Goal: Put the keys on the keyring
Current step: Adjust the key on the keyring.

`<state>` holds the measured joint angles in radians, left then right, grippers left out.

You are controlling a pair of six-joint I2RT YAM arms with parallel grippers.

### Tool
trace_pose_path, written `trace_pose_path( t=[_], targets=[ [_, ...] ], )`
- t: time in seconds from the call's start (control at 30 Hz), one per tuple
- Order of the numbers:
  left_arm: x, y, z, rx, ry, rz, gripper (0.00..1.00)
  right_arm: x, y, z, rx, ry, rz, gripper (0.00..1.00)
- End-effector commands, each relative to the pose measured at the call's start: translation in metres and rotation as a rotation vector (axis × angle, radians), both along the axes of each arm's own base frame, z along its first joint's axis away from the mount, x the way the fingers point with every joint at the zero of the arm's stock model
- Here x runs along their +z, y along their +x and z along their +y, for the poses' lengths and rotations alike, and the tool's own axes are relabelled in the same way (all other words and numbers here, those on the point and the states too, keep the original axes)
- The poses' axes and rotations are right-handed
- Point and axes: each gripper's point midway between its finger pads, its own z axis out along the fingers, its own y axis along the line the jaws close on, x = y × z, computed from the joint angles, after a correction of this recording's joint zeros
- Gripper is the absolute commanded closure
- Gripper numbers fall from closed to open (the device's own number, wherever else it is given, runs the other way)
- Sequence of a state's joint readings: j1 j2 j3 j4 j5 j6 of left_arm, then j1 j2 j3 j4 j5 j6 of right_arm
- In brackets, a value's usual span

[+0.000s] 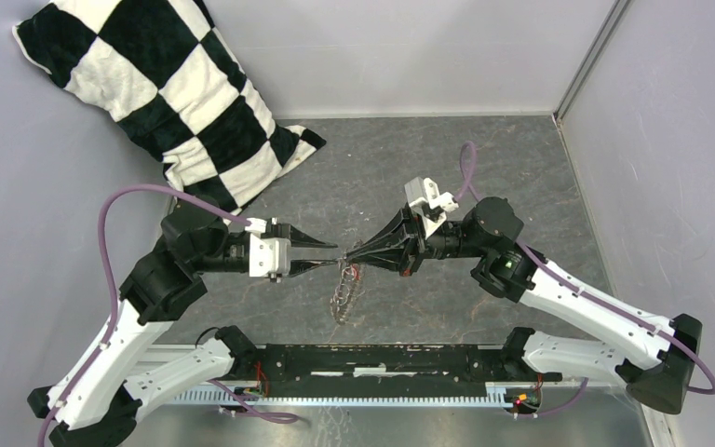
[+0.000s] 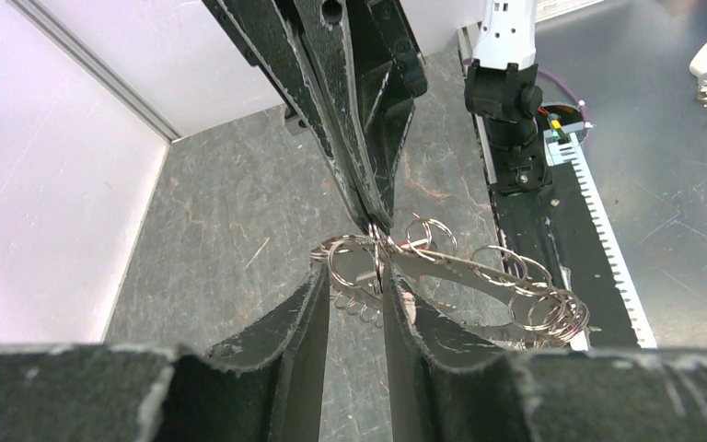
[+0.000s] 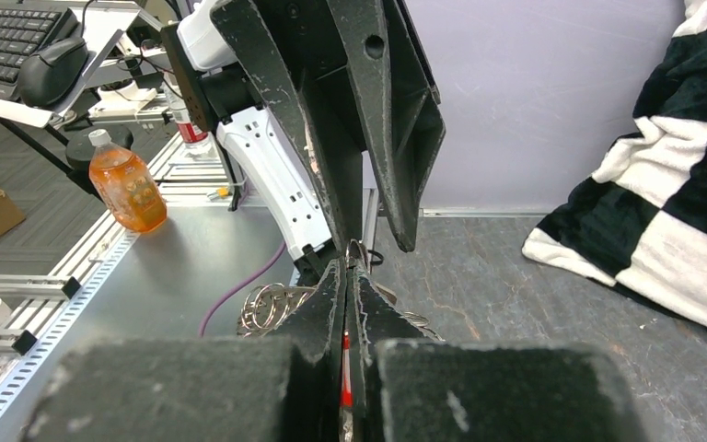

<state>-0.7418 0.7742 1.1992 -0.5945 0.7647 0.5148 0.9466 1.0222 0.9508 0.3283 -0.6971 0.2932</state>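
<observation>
Your right gripper (image 3: 347,267): fingers pinch the keyring (image 2: 479,270). Your left gripper (image 2: 356,285): fingers part-spread flanking 1 ring; whether they grip, cannot tell.

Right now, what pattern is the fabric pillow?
Fabric pillow: black-and-white checks, best in top view.

We count two robot arms, one left arm (image 1: 149,289) and one right arm (image 1: 568,298), and so two end effectors: the left end effector (image 1: 337,254) and the right end effector (image 1: 345,256). There are two keyrings (image 1: 343,293), whose small rings are too tangled to count. We also count one checkered cushion (image 1: 177,93), one orange drink bottle (image 3: 129,184), one keyboard (image 3: 9,32) and one mouse (image 3: 51,69).
</observation>
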Motion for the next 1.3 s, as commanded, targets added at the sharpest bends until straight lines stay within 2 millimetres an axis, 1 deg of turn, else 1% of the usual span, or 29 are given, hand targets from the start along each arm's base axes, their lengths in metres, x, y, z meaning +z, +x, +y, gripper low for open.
trace_pose_path(
  t=[0.0, 0.13, 0.2, 0.6, 0.73, 0.8, 0.97, 1.13, 1.27],
  targets=[
    [0.013, -0.003, -0.005, -0.029, -0.047, -0.004, 0.68, 0.025, -0.003, -0.003, 0.009, 0.072, -0.041, 1.00],
    [0.011, -0.002, -0.004, -0.021, -0.044, -0.011, 0.77, 0.027, -0.003, -0.004, 0.005, 0.078, -0.038, 1.00],
    [0.010, -0.002, -0.003, -0.014, -0.043, -0.022, 0.80, 0.027, -0.004, -0.005, 0.007, 0.082, -0.037, 1.00],
    [0.009, -0.007, -0.002, -0.047, -0.035, -0.040, 0.84, 0.028, -0.006, -0.004, 0.028, 0.109, 0.006, 1.00],
    [0.007, -0.005, -0.003, -0.041, -0.031, -0.037, 0.88, 0.027, -0.005, -0.003, 0.029, 0.125, 0.030, 1.00],
    [0.007, -0.006, -0.002, -0.039, -0.032, -0.048, 0.91, 0.024, -0.005, -0.001, 0.031, 0.120, 0.040, 1.00],
    [0.009, -0.005, 0.000, -0.032, -0.036, -0.065, 0.98, 0.023, -0.003, -0.003, 0.017, 0.126, 0.047, 1.00],
    [0.010, -0.006, 0.002, -0.034, -0.040, -0.110, 0.98, 0.022, -0.001, -0.005, -0.004, 0.146, 0.065, 1.00],
    [0.006, -0.009, 0.006, -0.052, -0.039, -0.183, 0.98, 0.020, 0.002, -0.006, -0.020, 0.170, 0.090, 1.00]
  ],
)
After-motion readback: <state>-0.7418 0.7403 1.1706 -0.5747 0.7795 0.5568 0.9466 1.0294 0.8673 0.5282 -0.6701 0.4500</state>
